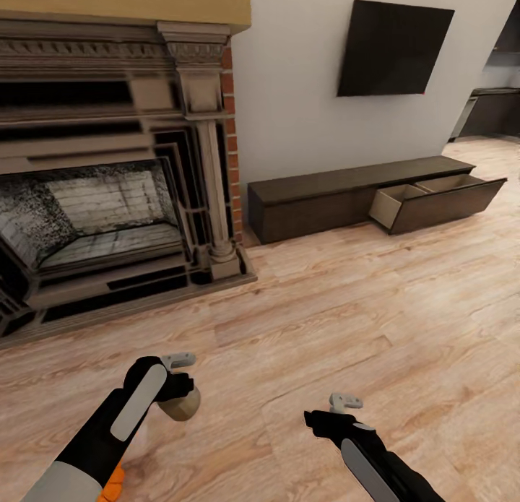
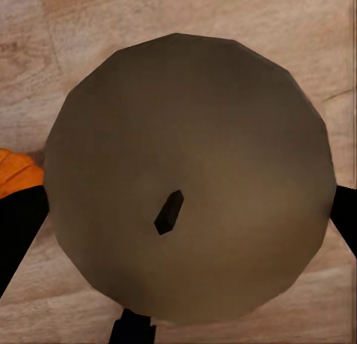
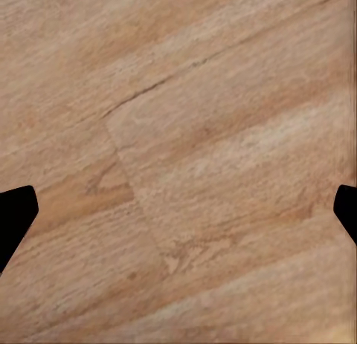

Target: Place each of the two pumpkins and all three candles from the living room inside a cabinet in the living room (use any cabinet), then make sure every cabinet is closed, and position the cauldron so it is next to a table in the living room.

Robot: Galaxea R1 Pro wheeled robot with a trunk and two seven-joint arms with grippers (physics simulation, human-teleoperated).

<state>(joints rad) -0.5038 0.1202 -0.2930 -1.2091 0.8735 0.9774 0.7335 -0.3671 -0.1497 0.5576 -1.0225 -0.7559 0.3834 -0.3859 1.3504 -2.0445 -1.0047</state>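
Observation:
A stubby grey-tan candle (image 1: 182, 405) hangs just above the wood floor at lower left, with my left gripper (image 1: 179, 394) shut on it. In the left wrist view the candle's round top (image 2: 186, 136) with its dark wick sits between the black fingertips (image 2: 18, 225). An orange pumpkin (image 1: 112, 485) peeks out under my left forearm and shows again as the pumpkin (image 2: 15, 172) beside the candle. My right gripper (image 1: 319, 420) hovers open over bare floor, its gripper (image 3: 178, 218) fingers wide apart. The long dark cabinet (image 1: 318, 198) stands against the far wall, its right drawer (image 1: 440, 198) pulled open.
An ornate fireplace (image 1: 108, 191) with a brick column takes up the left. A dark flat screen (image 1: 393, 48) hangs on the wall above the cabinet. Wood floor (image 1: 347, 307) stretches between me and the cabinet. A darker room opens at the far right.

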